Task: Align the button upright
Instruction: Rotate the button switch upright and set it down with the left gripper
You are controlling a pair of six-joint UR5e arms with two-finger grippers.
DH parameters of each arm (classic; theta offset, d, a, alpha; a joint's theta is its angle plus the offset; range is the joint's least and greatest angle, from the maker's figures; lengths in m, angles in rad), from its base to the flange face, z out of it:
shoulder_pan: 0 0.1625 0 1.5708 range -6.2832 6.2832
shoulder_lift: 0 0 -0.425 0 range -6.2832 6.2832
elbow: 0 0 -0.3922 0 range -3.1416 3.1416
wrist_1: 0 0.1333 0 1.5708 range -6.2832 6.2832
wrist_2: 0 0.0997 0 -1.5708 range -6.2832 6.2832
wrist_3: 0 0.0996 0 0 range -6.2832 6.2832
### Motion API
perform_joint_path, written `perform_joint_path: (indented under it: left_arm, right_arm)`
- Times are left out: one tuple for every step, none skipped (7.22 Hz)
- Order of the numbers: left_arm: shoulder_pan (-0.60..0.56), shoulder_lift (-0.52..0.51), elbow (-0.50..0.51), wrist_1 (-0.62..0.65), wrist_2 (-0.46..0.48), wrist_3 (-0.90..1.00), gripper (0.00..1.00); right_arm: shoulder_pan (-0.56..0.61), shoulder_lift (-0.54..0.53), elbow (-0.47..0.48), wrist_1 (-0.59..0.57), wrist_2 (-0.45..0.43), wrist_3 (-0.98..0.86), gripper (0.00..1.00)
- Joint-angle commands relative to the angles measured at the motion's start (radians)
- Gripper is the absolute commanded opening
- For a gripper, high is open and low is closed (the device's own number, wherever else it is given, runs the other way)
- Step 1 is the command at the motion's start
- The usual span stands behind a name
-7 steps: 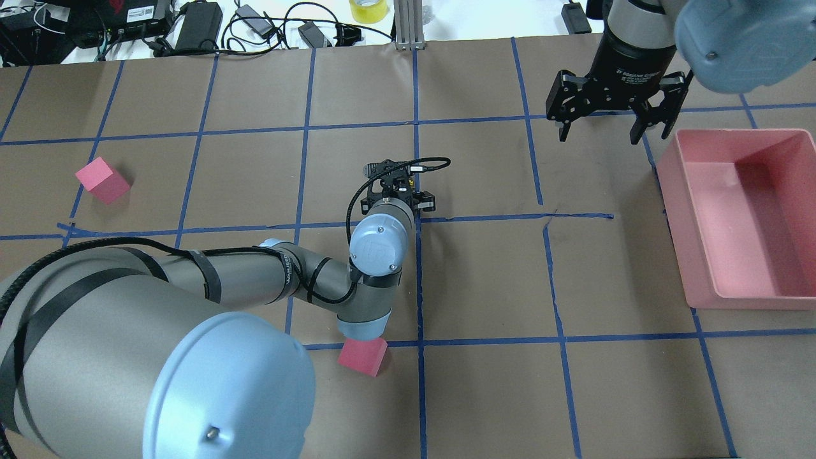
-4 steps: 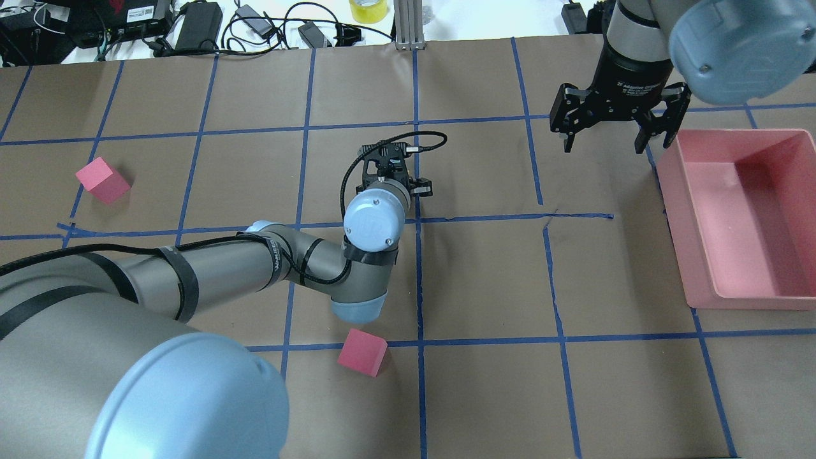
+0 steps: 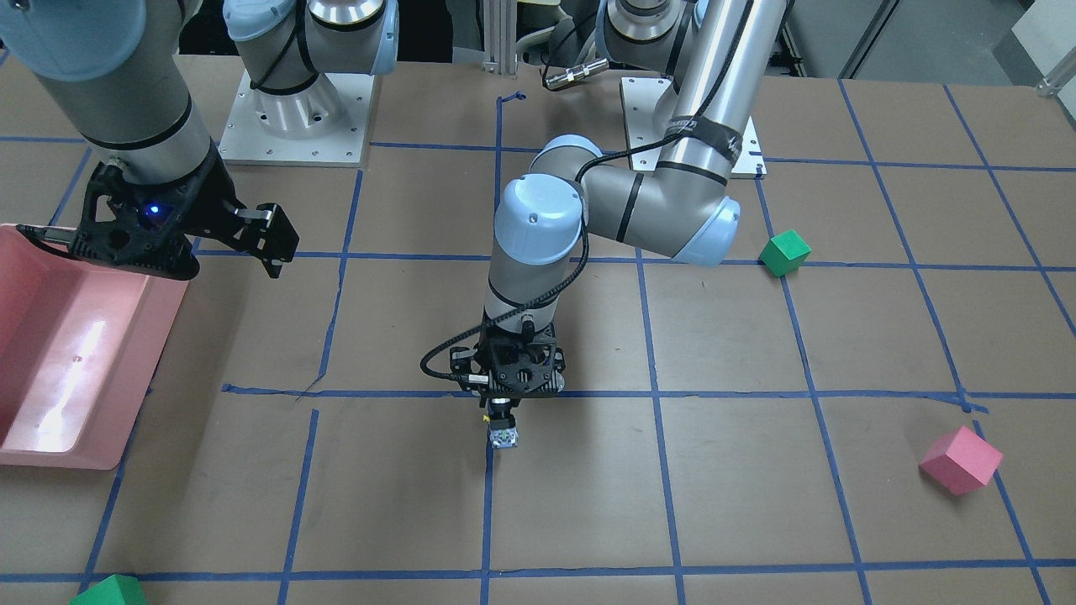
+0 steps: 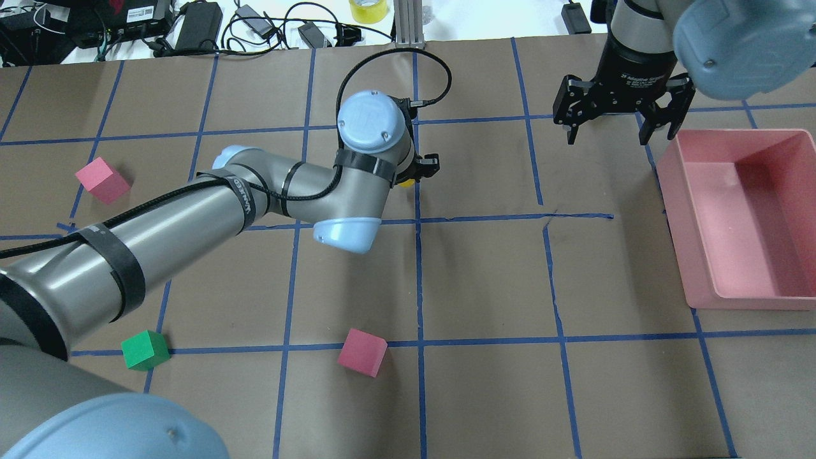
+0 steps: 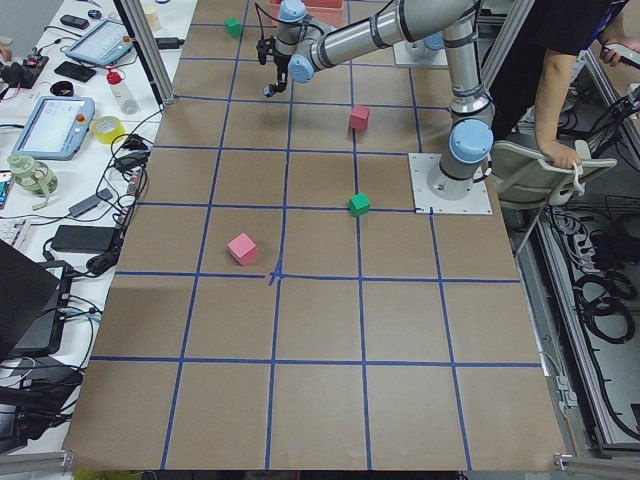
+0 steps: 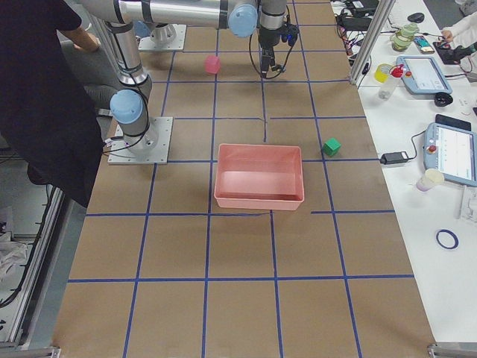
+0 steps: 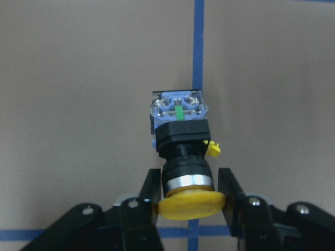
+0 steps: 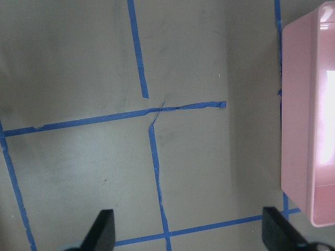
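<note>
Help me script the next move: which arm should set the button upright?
Left: the left hand grips the button by its yellow cap; the right hand hangs open, empty, near the bin.

We view the brown paper-covered counter (image 4: 484,274) from behind the grey two-armed robot (image 3: 714,67) and from opposite; two end cameras look along it from afar; wrist cameras sit close above its blue tape grid (image 4: 420,280).

On the brown counter (image 4: 484,274), a pink bin (image 4: 746,298) fills the right edge, one pink cube (image 4: 102,180) sits mid-left, another pink cube (image 4: 362,352) lower centre, a green cube (image 4: 145,350) lower left
</note>
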Motion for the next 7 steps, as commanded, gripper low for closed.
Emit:
perform_joint_path:
  left_arm:
    - [0.044,-0.009,0.030,-0.138,-0.246,-0.300,0.00]
    - [0.129,-0.026,0.028,-0.224,-0.414,-0.339,0.00]
    - [0.184,-0.051,0.033,-0.304,-0.513,-0.333,0.00]
    - [0.185,-0.078,0.033,-0.329,-0.538,-0.328,0.00]
    - [0.185,-0.103,0.040,-0.331,-0.583,-0.321,0.00]
    - [0.185,-0.121,0.040,-0.333,-0.592,-0.319,0.00]
    - [0.185,-0.123,0.046,-0.333,-0.586,-0.316,0.00]
  right_arm:
    - [-0.001,0.002,0.010,-0.002,-0.005,-0.003,1.00]
    - [-0.001,0.002,0.011,0.010,-0.006,-0.010,1.00]
    - [-0.001,0.002,0.011,0.000,-0.006,-0.013,1.00]
    - [-0.001,0.001,0.011,0.000,-0.006,-0.013,1.00]
    - [-0.001,0.002,0.011,-0.003,-0.006,-0.015,1.00]
    - [-0.004,0.004,0.011,-0.002,-0.006,-0.016,1.00]
    - [-0.007,0.004,0.013,-0.003,-0.008,-0.016,1.00]
